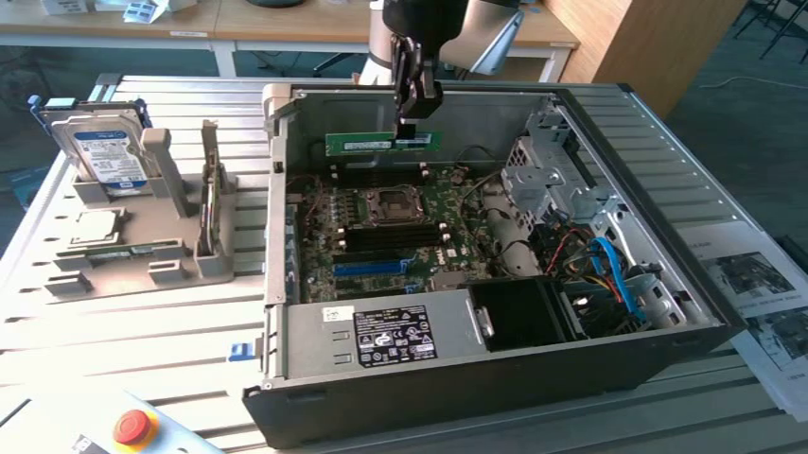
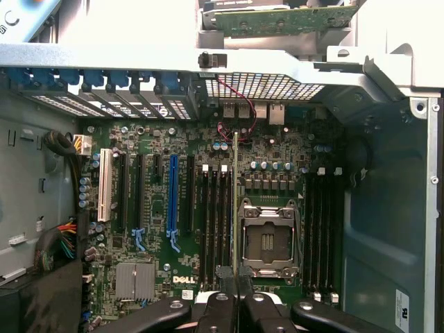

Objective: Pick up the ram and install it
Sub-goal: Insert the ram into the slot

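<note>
Black gripper [image 1: 412,121] fingers are clamped on the ram [image 1: 366,144], a green stick held level in the air above the motherboard [image 1: 445,219] inside the open computer case [image 1: 480,402]. Well apart, toward the exterior view's left, a hard drive [image 1: 108,156] stands in a grey holder [image 1: 127,270].

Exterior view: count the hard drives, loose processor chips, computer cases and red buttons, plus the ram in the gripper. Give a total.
Hard drive: 1
Processor chip: 1
Computer case: 1
Red button: 1
Ram, held in the gripper: 1
Total: 5
</note>
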Motion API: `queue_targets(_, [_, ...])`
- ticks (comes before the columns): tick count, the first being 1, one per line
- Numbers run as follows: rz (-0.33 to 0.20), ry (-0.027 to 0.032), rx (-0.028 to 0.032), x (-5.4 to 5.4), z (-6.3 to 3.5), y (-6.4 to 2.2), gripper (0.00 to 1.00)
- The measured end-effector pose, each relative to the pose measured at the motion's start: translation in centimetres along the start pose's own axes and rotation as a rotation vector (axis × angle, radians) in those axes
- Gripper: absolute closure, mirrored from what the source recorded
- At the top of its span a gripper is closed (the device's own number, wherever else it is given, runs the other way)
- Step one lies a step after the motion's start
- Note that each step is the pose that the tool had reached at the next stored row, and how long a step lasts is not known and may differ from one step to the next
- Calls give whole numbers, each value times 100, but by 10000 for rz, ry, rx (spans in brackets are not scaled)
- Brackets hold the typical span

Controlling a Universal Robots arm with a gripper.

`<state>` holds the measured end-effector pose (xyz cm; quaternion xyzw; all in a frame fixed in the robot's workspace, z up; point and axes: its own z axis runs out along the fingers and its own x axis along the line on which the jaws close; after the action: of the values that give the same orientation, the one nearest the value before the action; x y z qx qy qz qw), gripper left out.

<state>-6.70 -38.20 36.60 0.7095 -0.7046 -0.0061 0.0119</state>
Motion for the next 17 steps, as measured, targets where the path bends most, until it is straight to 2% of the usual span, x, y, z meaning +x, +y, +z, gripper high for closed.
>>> queue_targets(3, [1, 0, 1, 0, 0, -10, 88])
queue_targets(8, [0, 1, -15, 2, -3, -96, 88])
queue_targets(13, [-1, -2, -14, 1, 8, -98, 88])
queue_targets(17, [0, 0, -15, 2, 76, -99, 88])
